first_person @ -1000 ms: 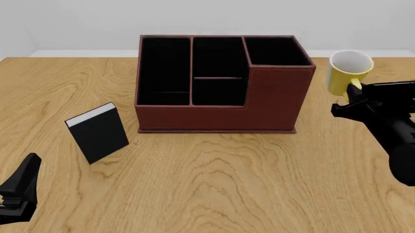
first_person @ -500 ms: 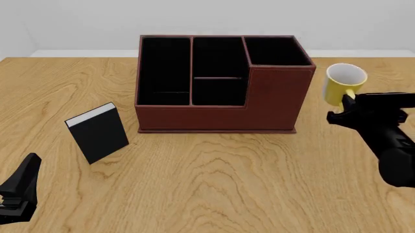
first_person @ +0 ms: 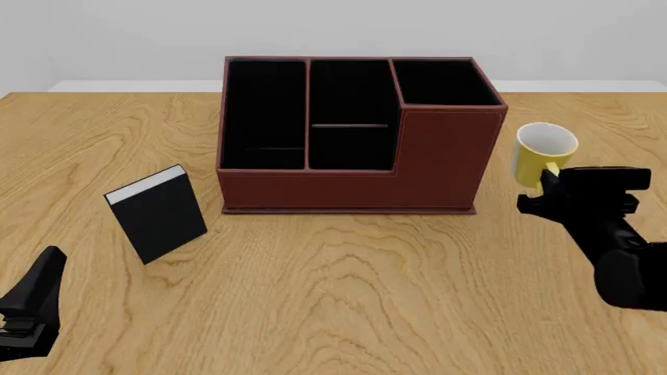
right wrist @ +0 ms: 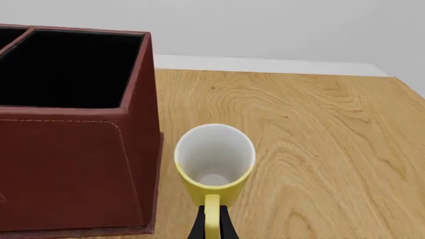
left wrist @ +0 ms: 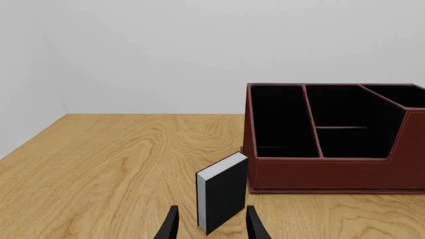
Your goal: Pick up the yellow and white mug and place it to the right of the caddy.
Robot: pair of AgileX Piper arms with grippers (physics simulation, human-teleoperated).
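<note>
Over the last second the small yellow ceramic mug with white interior (first_person: pixel 544 152) has sunk lower beside the reddish-brown leather-look caddy (first_person: pixel 438 156) — placement looks close. The right gripper (right wrist: pixel 211 224) pinches its yellow loop handle, fingers nearly together; the mug hangs just right of the caddy's taller end — whether it touches the wooden table (first_person: pixel 344 289) is unclear.

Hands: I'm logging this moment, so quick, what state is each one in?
Left hand: open, holding nothing.
Right hand: closed on the handle of the mug.
</note>
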